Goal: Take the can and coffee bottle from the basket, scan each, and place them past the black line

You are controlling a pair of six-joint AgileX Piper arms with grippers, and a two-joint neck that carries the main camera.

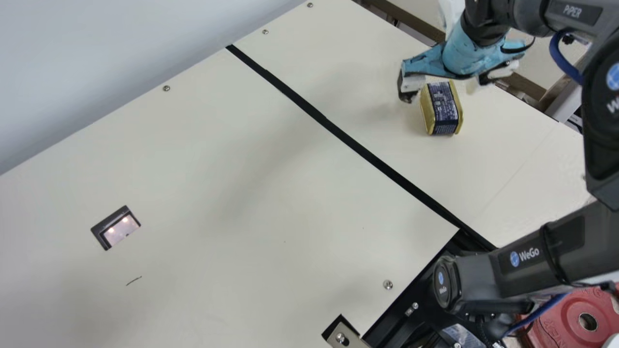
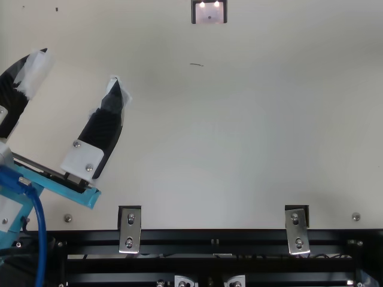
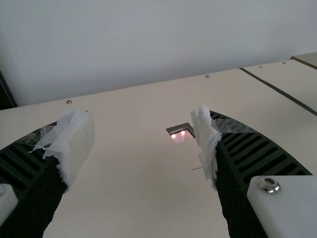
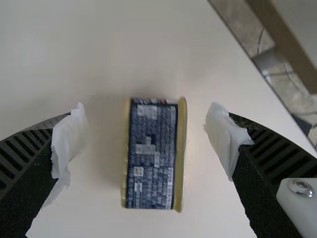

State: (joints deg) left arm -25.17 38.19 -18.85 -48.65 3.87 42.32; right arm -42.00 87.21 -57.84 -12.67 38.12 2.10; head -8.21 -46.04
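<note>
In the main view, a gold-edged can (image 1: 445, 108) with a navy label sits on the table's right part, beyond the black line (image 1: 333, 126). Just over it is my right gripper (image 1: 452, 83), fingers apart. The right wrist view has the can (image 4: 152, 153) between the spread fingers of the right gripper (image 4: 147, 136), with a gap on both sides. My left gripper (image 2: 79, 67) stands open at the left of the top view, nothing held. Its padded tips are wide apart in the left wrist view, where the left gripper (image 3: 143, 141) faces the lit scanner window (image 3: 182, 135).
The scanner window (image 1: 117, 228) is set in the table on the left side of the main view. Metal brackets (image 2: 129, 230) and a black rail (image 2: 209, 237) run along the near edge. A red weight plate (image 1: 573, 314) lies below the right arm.
</note>
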